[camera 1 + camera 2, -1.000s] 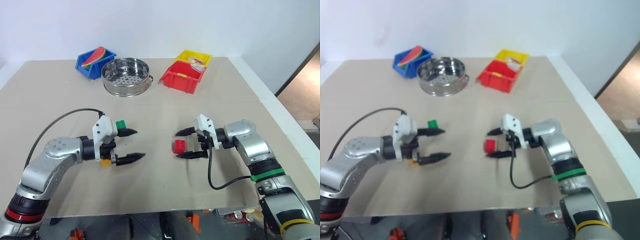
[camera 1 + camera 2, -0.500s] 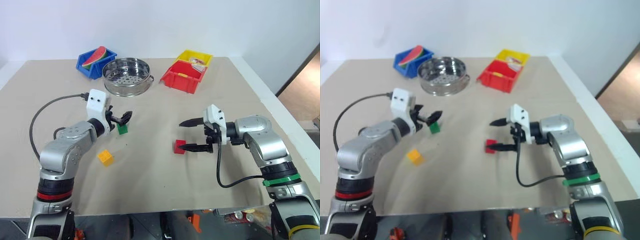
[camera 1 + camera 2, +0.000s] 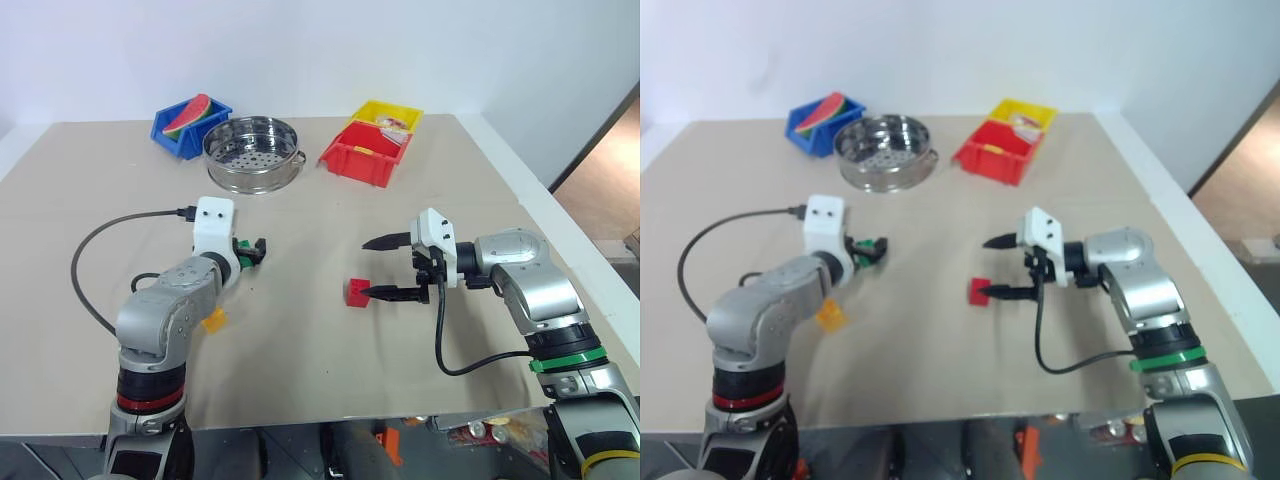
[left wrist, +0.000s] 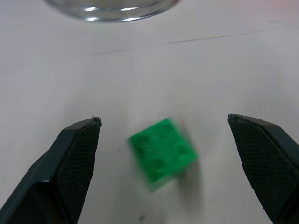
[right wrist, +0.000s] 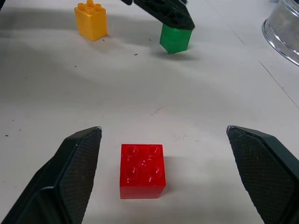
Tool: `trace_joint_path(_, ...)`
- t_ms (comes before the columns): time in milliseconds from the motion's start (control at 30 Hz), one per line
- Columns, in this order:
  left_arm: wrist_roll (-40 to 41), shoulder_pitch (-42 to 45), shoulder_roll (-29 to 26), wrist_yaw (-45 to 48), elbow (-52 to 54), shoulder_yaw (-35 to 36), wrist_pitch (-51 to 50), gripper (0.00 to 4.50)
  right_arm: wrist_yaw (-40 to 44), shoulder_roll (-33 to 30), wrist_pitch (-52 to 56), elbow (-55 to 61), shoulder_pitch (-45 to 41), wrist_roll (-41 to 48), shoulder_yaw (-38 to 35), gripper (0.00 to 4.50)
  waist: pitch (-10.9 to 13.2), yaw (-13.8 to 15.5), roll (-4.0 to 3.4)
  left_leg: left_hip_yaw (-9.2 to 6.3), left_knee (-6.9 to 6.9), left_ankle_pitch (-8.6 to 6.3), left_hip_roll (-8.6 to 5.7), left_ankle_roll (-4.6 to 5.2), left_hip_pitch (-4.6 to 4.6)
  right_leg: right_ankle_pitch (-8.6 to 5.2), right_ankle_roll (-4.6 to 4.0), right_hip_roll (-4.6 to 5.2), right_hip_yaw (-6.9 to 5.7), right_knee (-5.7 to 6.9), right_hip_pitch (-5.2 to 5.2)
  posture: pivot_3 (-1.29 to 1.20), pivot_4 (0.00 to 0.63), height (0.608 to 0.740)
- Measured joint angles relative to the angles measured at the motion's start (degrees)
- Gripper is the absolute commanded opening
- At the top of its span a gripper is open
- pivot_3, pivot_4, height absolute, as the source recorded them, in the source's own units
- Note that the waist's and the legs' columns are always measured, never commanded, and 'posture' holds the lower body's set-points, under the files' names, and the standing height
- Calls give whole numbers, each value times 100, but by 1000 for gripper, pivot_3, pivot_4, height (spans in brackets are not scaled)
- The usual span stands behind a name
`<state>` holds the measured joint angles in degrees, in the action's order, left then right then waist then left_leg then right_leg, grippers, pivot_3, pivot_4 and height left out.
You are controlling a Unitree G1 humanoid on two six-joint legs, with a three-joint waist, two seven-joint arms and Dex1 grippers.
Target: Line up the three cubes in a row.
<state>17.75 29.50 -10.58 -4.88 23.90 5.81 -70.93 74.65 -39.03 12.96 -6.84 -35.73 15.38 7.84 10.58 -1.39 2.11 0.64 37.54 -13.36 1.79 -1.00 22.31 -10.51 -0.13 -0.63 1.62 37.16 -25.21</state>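
**Both hands spread, three cubes loose on the bench**

Left hand (image 4: pixel 163 140) spread wide, fingers apart on either side of the green cube (image 4: pixel 162 154), none of them touching it. Green cube sitting studs-up on the bench (image 3: pixel 300 380), at about 9 o'clock from the bench centre, skewed relative to the fingers in the left wrist view.

Right hand (image 3: pixel 385 267) likewise spread wide, pointing toward the robot's left, clamped on nothing. Red cube (image 3: pixel 356 292) flat on the bench, studs up, just past the lower fingertip (image 3: pixel 368 292) in the head view, close beside it; contact impossible to judge. In the right wrist view, red cube (image 5: pixel 142 170) lying between the two fingers and clear of both.

Yellow-orange cube (image 3: pixel 214 320) upright on the bench at about 7 o'clock from the green one, beside the left forearm, well apart from the red cube.

Far edge of the bench, around 12 o'clock: steel steamer pot (image 3: pixel 251 152), blue bin (image 3: pixel 188 125) at its 10 o'clock holding a watermelon-slice toy (image 3: pixel 188 113), red bin (image 3: pixel 364 152) and yellow bin (image 3: pixel 390 117) at the pot's 3 o'clock
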Motion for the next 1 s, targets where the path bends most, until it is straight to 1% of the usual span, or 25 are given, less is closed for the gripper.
trace_joint_path(400, -158, 58, 251, -37, 11, 10, -202, 4500, -25, 141, -257, -206, -84, 0, 0, 4449, 0, 0, 0, 3, 0, 1, -2, -2, 0, 1, 1, 2, 2, -1, 0, 0, 150, 740)
trace_joint_path(733, -234, 150, 302, 70, -190, -44, -329, 4500, -32, 146, -329, -247, -96, -4, 0, 4449, 0, 0, 0, 3, 0, 1, -2, -2, 1, 1, 2, 3, 3, -1, 0, 0, 150, 740)
trace_joint_path(767, -254, 150, 318, 70, -233, -44, -332, 3964, -33, 144, -337, -246, -96, -4, 0, 4500, 0, 0, 0, 3, 0, 1, -2, -2, 1, 1, 2, 2, 3, -1, 0, 0, 150, 740)
trace_joint_path(800, -263, 151, 328, 68, -257, -42, -336, 3766, -36, 140, -343, -246, -94, -4, 0, 4500, 0, 0, 0, 3, 0, 1, -2, -2, 1, 1, 2, 2, 3, -1, 0, 0, 150, 740)
trace_joint_path(833, -271, 152, 338, 64, -265, -38, -345, 3403, -41, 137, -348, -246, -92, -4, 0, 4500, 0, 0, 0, 3, 0, 1, -2, -2, 1, 1, 1, 2, 2, -1, 0, 0, 150, 740)
trace_joint_path(867, -283, 162, 354, 58, -271, -30, -385, 3146, -53, 131, -352, -246, -87, -4, 0, 4500, 0, 0, 0, 2, 0, 1, -2, -2, 1, 1, 1, 2, 2, -1, 0, 0, 150, 740)
trace_joint_path(900, -301, 173, 371, 56, -284, -25, -409, 2701, -69, 128, -356, -246, -82, -4, 0, 4500, 0, 0, 0, 2, 0, 1, -2, -2, 1, 1, 2, 2, 2, -1, 0, 0, 150, 740)
trace_joint_path(1000, -364, 245, 425, 54, -337, -9, -441, 1635, -91, 115, -367, -246, -65, -4, 0, 4500, 0, 0, 0, 3, 0, 1, -3, -3, 1, 1, 2, 3, 3, -1, 0, 0, 150, 740)
